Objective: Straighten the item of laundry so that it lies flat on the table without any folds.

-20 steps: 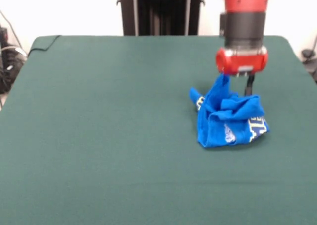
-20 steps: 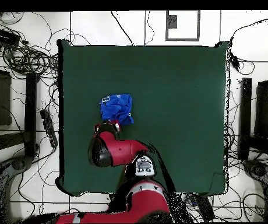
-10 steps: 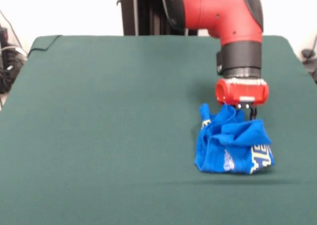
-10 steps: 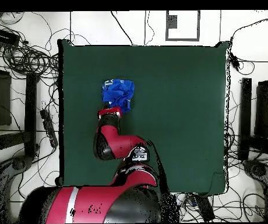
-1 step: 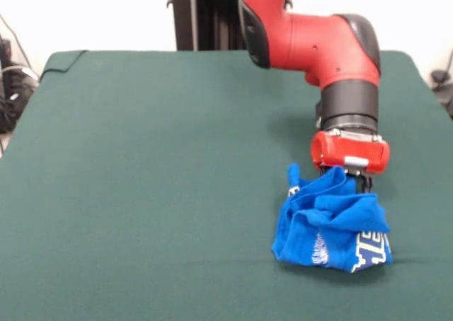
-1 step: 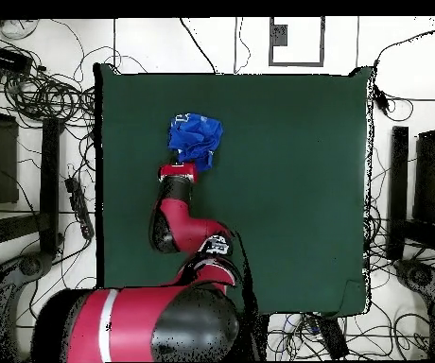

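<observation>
Green counter (image 5: 141,194) beneath all; red arm (image 5: 333,52) above; blue T-shirt (image 5: 331,225), bunched and folded directly below the fingers (image 5: 347,181), which pinch its upper edge; flattening not yet achieved, judging by the crumpled heap.

Arm reaches out over the table, wrist tilted well off vertical, gripper (image 5: 350,183) low, fingers hidden

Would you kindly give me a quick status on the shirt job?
Gripper down at the T-shirt's far edge, grip unconfirmed. Shirt bunched in a heap, not flat. Green table around it, nothing obstructing.
</observation>
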